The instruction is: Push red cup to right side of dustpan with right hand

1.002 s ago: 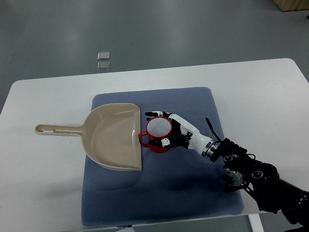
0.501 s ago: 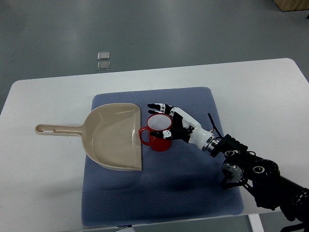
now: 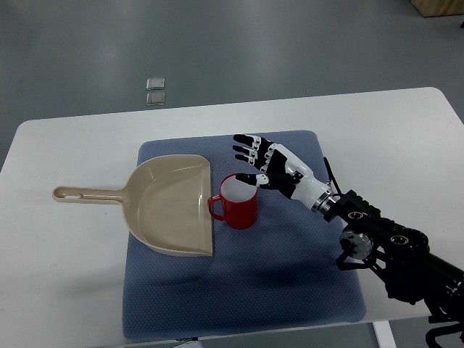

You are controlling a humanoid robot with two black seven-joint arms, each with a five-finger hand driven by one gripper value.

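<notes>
Plastic in a smooth beige finish forms the dustpan (image 3: 170,210), whose wide scoop lies on the left part of a blue mat (image 3: 290,283) while its long handle, pierced by a slot at the tip, extends over the bare white table (image 3: 65,283) toward the left of the frame. The mat is rectangular with rounded corners and a fine dotted weave. The red cup (image 3: 237,201) stands upright at the centre of the frame, just beside the straight open edge of the dustpan, on its right; it is cylindrical and glossy, white inside, with its loop handle turned toward the dustpan. The right robot hand (image 3: 262,163), cased in white and black segments, is seen just above and to the right of the cup, with its fingers (image 3: 245,148) spread and nothing gripped; its thumb tip appears at the cup's rim, though contact cannot be judged. Its black arm enters from the lower right of the frame. Two small grey square tiles (image 3: 155,90) lie on the floor in the upper left. No writing can be read.
</notes>
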